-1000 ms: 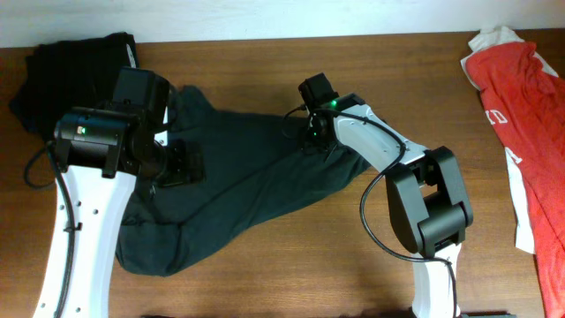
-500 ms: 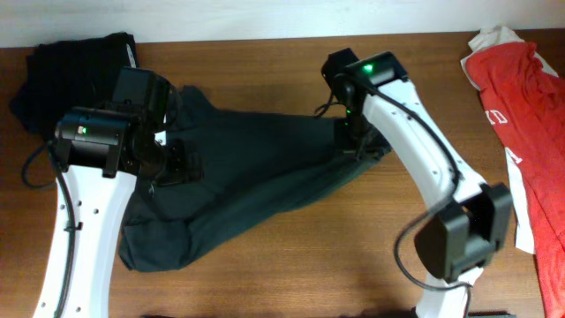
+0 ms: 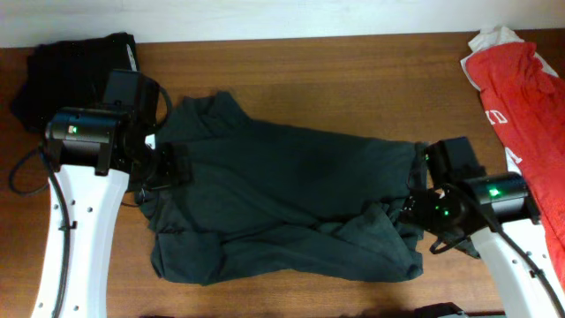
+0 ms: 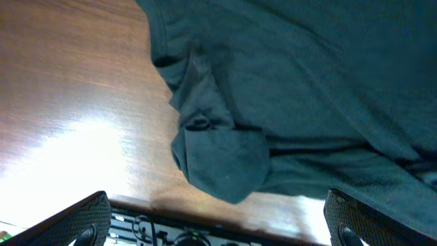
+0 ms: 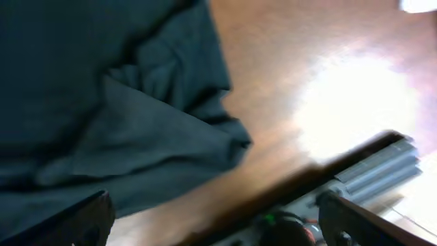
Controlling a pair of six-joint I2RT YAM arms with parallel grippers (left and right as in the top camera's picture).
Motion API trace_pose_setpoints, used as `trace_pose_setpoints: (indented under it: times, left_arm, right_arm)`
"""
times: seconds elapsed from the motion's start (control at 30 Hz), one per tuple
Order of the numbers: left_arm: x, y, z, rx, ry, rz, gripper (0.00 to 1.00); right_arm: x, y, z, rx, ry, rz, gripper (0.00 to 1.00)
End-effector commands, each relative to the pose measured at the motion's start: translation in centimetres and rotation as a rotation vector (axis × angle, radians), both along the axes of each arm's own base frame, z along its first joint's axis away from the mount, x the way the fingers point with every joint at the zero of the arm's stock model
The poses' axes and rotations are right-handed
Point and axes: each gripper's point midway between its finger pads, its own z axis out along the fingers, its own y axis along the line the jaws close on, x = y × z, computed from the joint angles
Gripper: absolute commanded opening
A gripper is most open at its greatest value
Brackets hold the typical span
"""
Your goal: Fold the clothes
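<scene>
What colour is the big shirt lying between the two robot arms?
The big shirt is dark greenish-black, with no print showing. The overhead view shows it best.

Left hand (image 4: pixel 218 217), right hand (image 5: pixel 215 220), both spread wide.

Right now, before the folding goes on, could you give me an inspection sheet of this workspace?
Surface: brown wooden table.
Job's things: dark green T-shirt spread at centre, wrinkled; black garments at far left corner; red shirt at right edge.
Clutter: nothing seen.
Grippers: left gripper and right gripper at opposite ends of the T-shirt, jaws open, holding nothing.
Cables: black cable loops beside the left arm.
Surroundings: pale wall behind the table.
</scene>
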Motion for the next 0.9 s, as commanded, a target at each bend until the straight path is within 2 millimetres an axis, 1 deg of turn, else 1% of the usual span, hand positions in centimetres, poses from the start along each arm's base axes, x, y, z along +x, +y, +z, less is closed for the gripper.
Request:
trace_pose_setpoints:
  times: [0.0,0.03,0.07,0.1,0.13,0.2,0.23,0.27,0.33,0.4,0.47,0.5,0.53,0.63,0.67,0.7,0.73,0.77,0.8,0.83,0.87]
  left_arm:
    - [-0.9,-1.0,-1.1,-0.065,0.049,-0.005,0.99]
    - [-1.3,-1.0,-2.4,-0.06,0.089,-0.004,0.99]
    - [-1.9,-1.0,-4.7,-0.059,0.146,-0.002,0.99]
    - [-2.2,-1.5,-6.5,-0.085,0.179,-0.004,0.99]
    - [-2.5,-2.2,-9.3,-0.124,0.214,-0.005,0.99]
    - [-3.4,-2.1,-13.2,-0.124,0.258,0.051,0.99]
    - [-3.6,-2.1,-14.3,-0.122,0.269,0.065,0.99]
    - [-4.1,-2.0,-16.3,-0.121,0.284,0.104,0.99]
    - [-5.6,-1.8,-18.1,-0.109,0.354,0.112,0.99]
    - [-6.5,-1.7,-19.4,-0.101,0.395,0.115,0.99]
    - [-6.3,-1.7,-20.8,-0.104,0.374,0.129,0.99]
    - [-6.0,-1.2,-21.3,-0.073,0.355,0.149,0.99]
    - [-5.5,0.0,-22.0,-0.002,0.335,0.202,0.99]
    - [-4.1,0.9,-23.6,-0.013,0.323,0.253,0.99]
    - [-3.9,1.5,-24.3,-0.016,0.33,0.281,0.99]
    - [-4.2,2.1,-24.7,-0.015,0.35,0.303,0.99]
    - [-4.3,2.8,-24.7,-0.001,0.358,0.312,0.92]
    - [-4.4,3.0,-24.7,0.0,0.363,0.311,0.82]
    - [-4.6,3.1,-24.7,0.0,0.37,0.316,0.69]
    - [-4.7,3.2,-24.4,0.005,0.381,0.291,0.36]
    - [-4.8,3.2,-24.2,0.006,0.388,0.286,0.17]
  right_arm:
    - [1.1,2.8,-0.2,0.154,-0.024,0.148,0.99]
    - [1.3,3.1,-0.1,0.17,-0.033,0.151,0.99]
    - [1.6,3.4,-0.1,0.183,-0.045,0.154,0.99]
    - [1.8,3.5,0.0,0.189,-0.055,0.155,0.99]
    - [2.1,3.5,0.0,0.189,-0.067,0.157,0.99]
    - [2.3,3.5,0.1,0.189,-0.074,0.157,0.99]
    - [2.3,3.5,0.0,0.189,-0.073,0.157,0.99]
    - [2.3,3.5,0.0,0.189,-0.073,0.157,0.99]
    - [2.3,3.5,0.0,0.189,-0.073,0.157,0.99]
    - [2.3,3.5,0.0,0.189,-0.073,0.157,0.99]
    - [2.3,3.5,0.0,0.189,-0.073,0.157,0.99]
    - [2.3,3.5,0.0,0.189,-0.072,0.157,0.99]
    - [2.2,3.5,0.0,0.189,-0.071,0.157,0.99]
    - [1.9,3.5,-0.6,0.188,-0.051,0.155,0.99]
    - [1.7,3.5,-1.0,0.188,-0.041,0.154,0.99]
    - [1.6,3.5,-1.3,0.188,-0.036,0.154,0.99]
    - [1.7,3.5,-1.5,0.188,-0.037,0.154,0.99]
    - [1.8,3.5,-1.5,0.188,-0.043,0.155,0.99]
    - [1.9,3.5,-1.5,0.188,-0.048,0.155,0.99]
    - [2.0,3.4,-1.5,0.184,-0.051,0.155,0.99]
    - [2.1,3.4,-1.5,0.181,-0.053,0.154,0.99]
